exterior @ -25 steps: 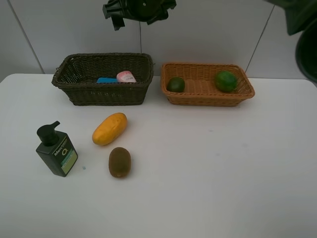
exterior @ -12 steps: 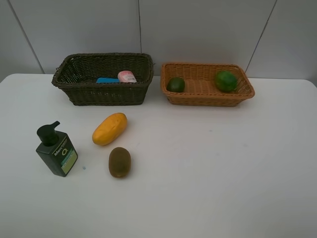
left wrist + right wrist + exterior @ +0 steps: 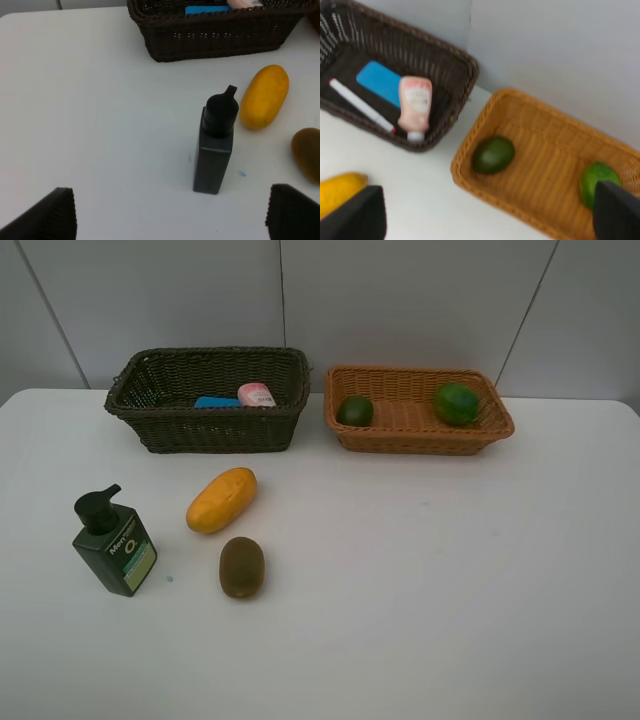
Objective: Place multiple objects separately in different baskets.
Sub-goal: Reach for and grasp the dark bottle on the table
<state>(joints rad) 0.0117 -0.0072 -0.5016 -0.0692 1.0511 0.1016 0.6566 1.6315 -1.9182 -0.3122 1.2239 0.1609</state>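
One view, the right wrist's, shows the white marker (image 3: 362, 106) inside the dark basket (image 3: 410, 45); the left gripper (image 3: 170, 215) and right gripper (image 3: 485, 212) gape wide, empty.

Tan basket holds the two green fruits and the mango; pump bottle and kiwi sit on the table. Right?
Not quite. The mango is not in the tan basket; it lies on the table near the kiwi and pump bottle, as the exterior high view shows. The basket holds only the two green fruits.
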